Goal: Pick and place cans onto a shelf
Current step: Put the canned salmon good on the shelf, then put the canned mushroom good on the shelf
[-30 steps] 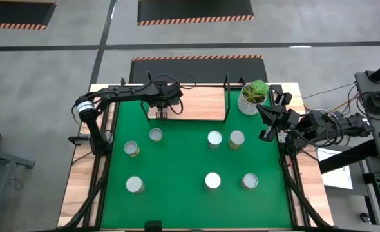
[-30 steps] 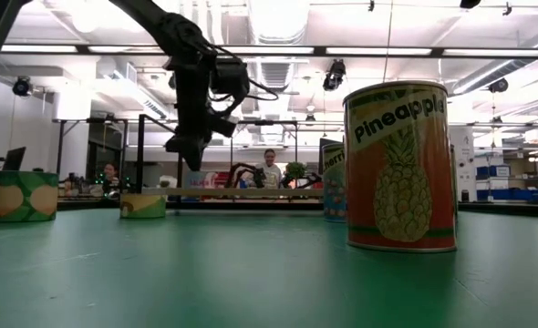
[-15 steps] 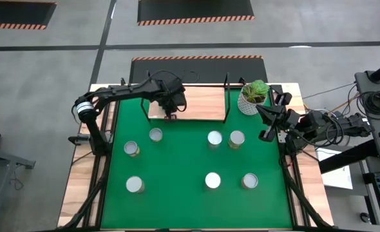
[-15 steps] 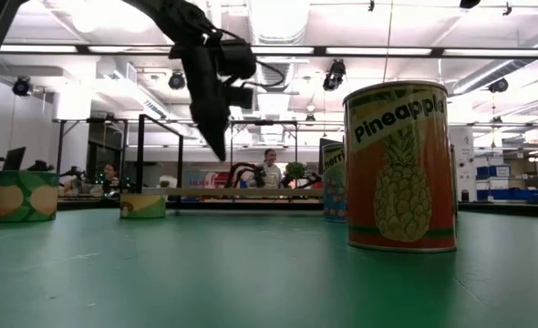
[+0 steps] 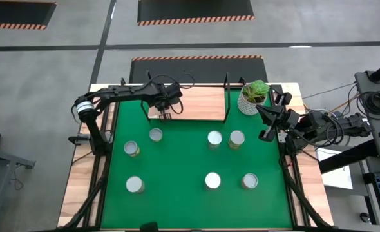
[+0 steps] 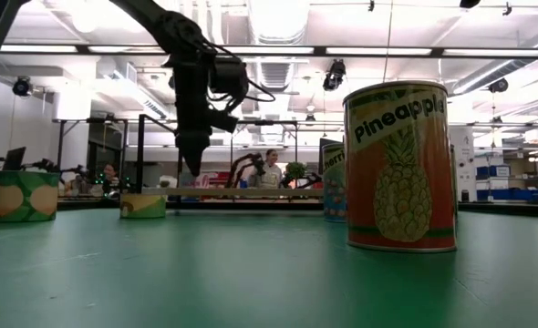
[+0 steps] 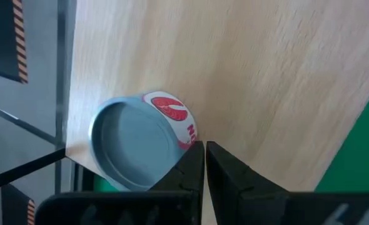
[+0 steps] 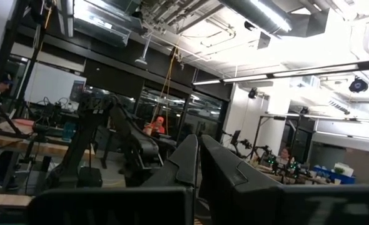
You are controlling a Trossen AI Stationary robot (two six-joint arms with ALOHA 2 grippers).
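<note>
A can (image 7: 134, 150) with a silver top and a red label stands on the light-wood shelf (image 5: 196, 103) (image 7: 266, 75), near its left end. The left arm hides this can in the high view. My left gripper (image 5: 164, 115) (image 6: 194, 169) (image 7: 204, 149) is shut and points down just over the shelf, close beside that can. Several more cans stand on the green mat, among them a near-left can (image 5: 134, 185) and a pineapple can (image 6: 401, 167). My right gripper (image 5: 266, 125) (image 8: 199, 140) waits shut, raised at the table's right edge. My left gripper's shut fingers (image 7: 191, 164) come from above and stand right against the red-labelled side (image 7: 183, 120) of the can on the shelf. I cannot tell whether they touch it. The can stands on the board.
A white pot with a green plant (image 5: 253, 96) stands at the shelf's right end. Black upright frames (image 5: 227, 96) close off the shelf's ends. People (image 6: 271, 169) show in the room behind the table.
My left gripper swung a little toward the table's right edge and came back beside the can, rolling its wrist. Its fingers, slanted a second ago, still point down at a slant. It stayed shut throughout.
</note>
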